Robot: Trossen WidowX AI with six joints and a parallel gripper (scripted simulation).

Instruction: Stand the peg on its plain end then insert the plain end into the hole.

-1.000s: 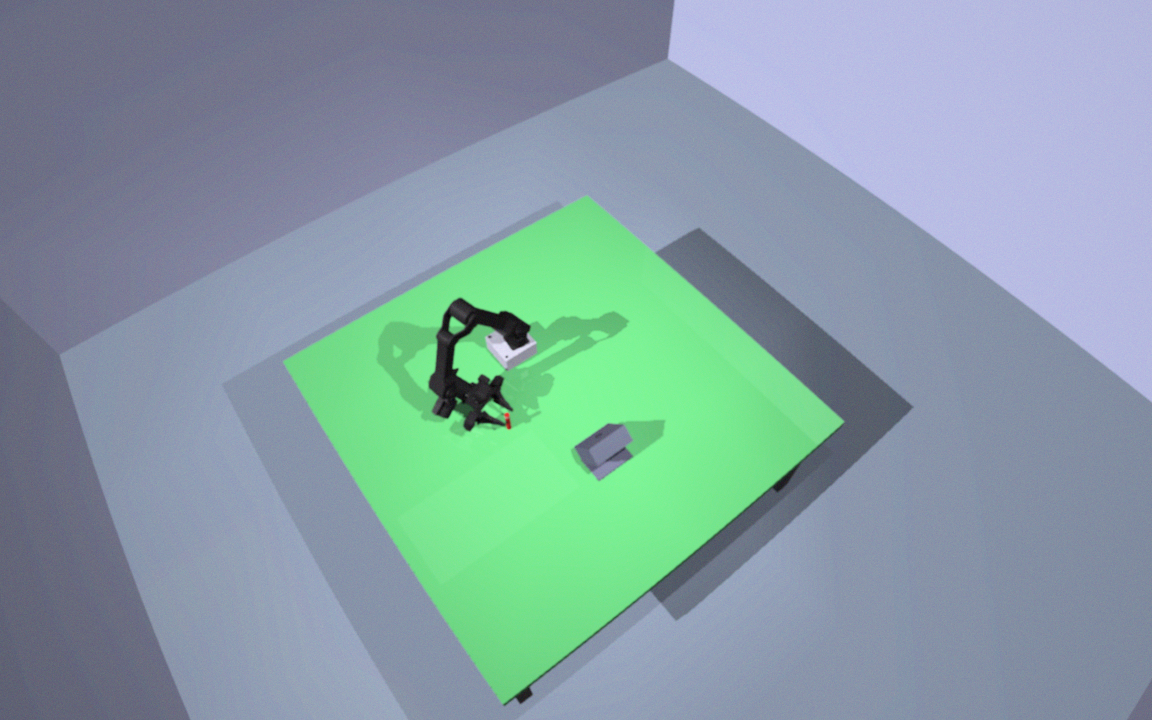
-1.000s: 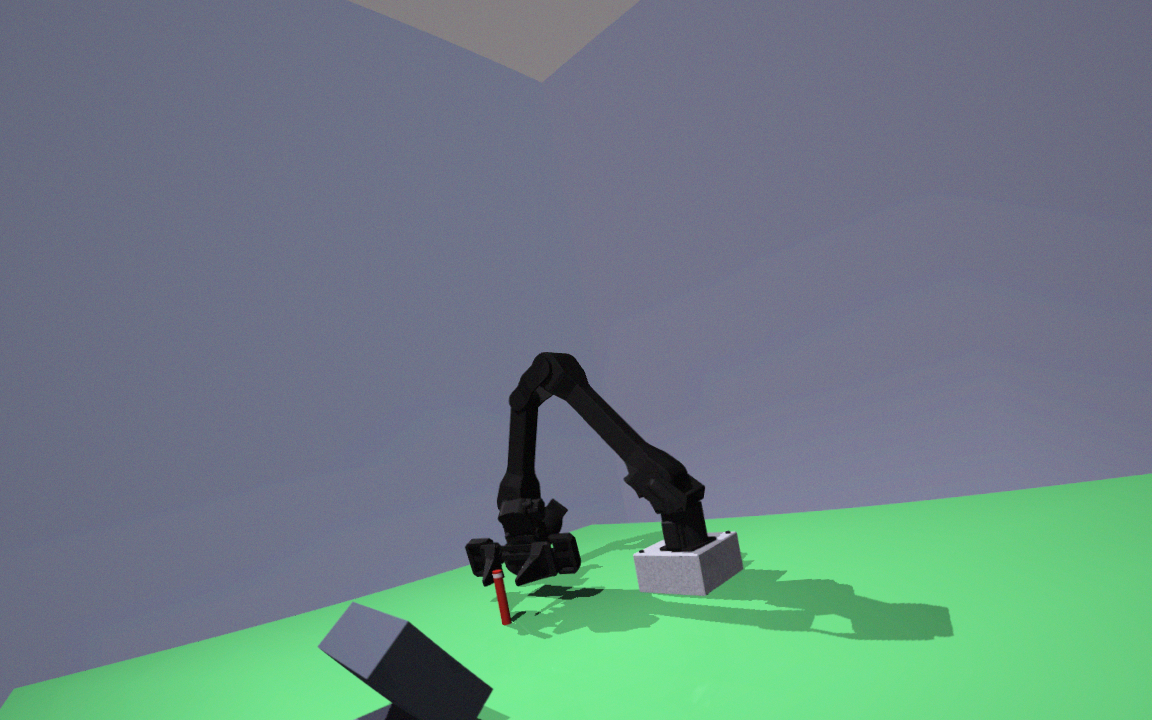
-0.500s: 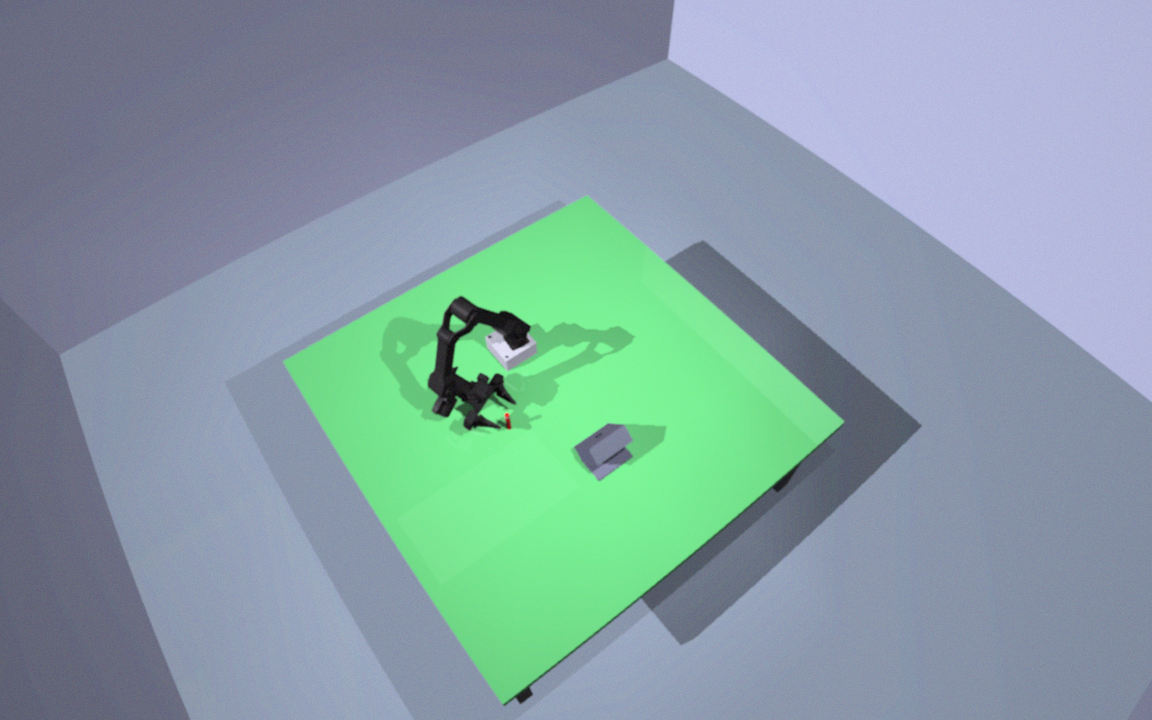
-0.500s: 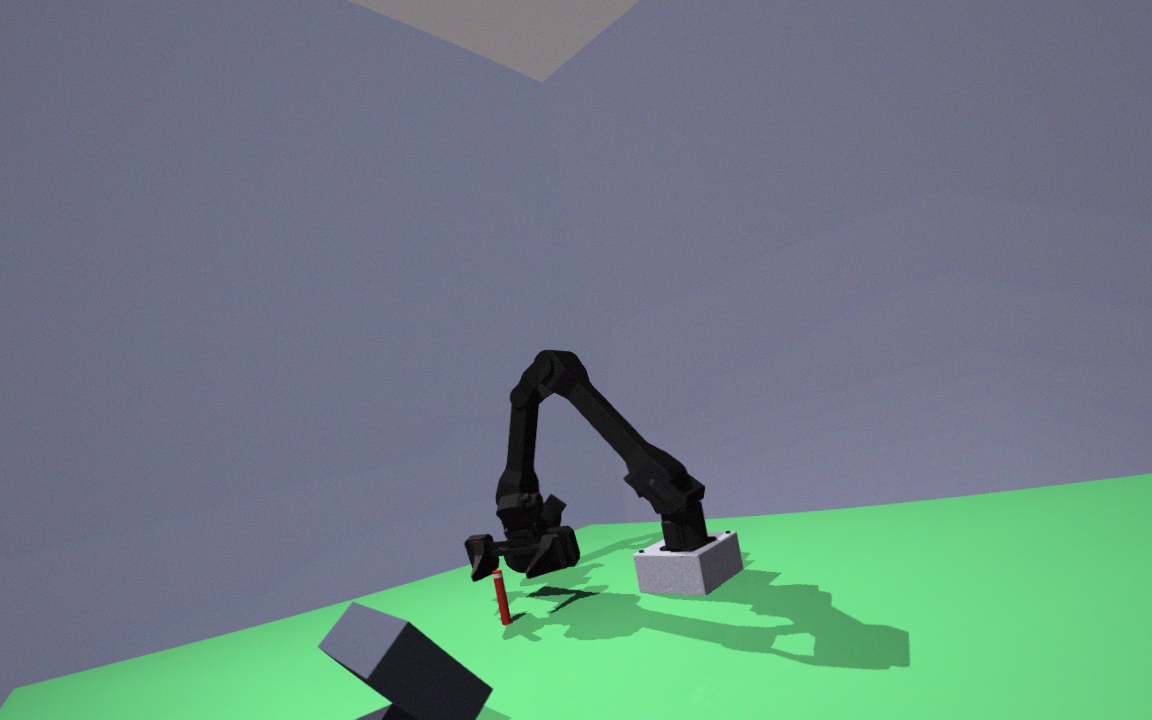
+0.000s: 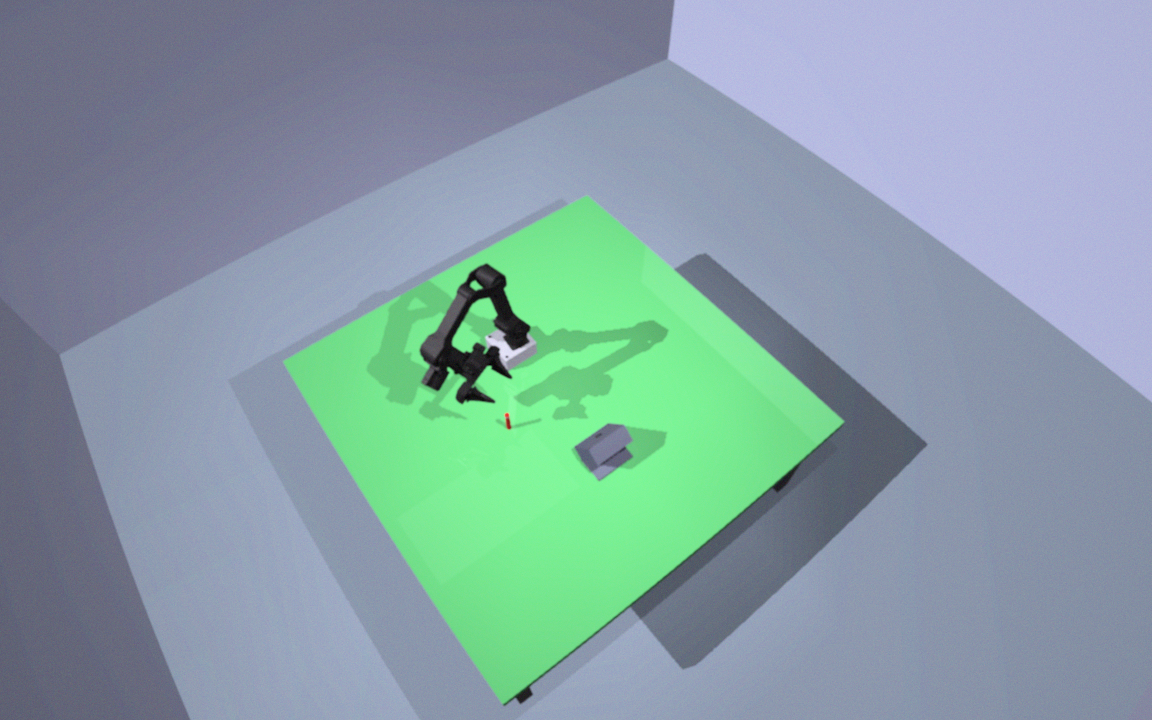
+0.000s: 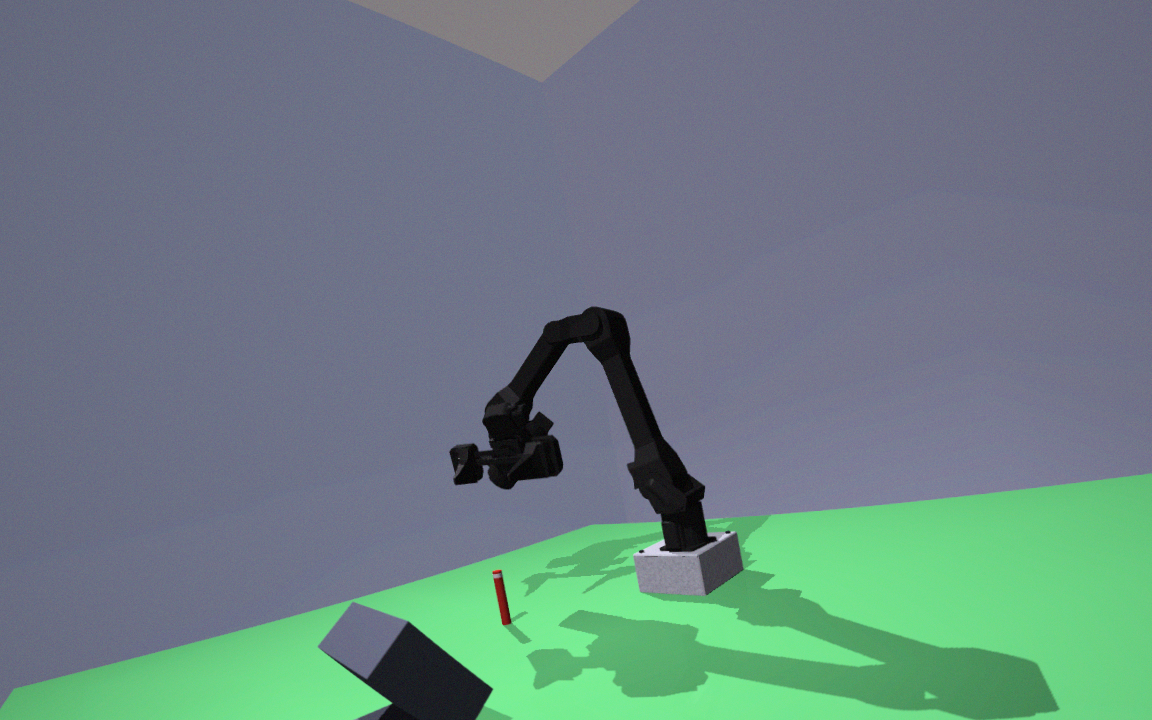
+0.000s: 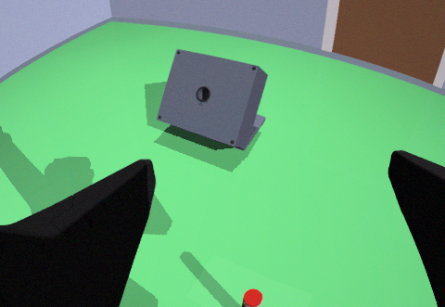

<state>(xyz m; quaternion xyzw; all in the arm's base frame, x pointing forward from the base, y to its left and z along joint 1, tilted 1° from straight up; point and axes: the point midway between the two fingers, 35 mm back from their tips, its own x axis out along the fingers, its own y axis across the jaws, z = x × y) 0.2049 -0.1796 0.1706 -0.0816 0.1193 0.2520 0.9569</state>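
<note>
Peg (image 6: 500, 596) stands upright near the panel (image 7: 210, 99). Our gripper (image 6: 473, 465) hangs above it, fingers spread wide, holding nothing. We regrasp squarely below the band, keeping it vertical.
</note>
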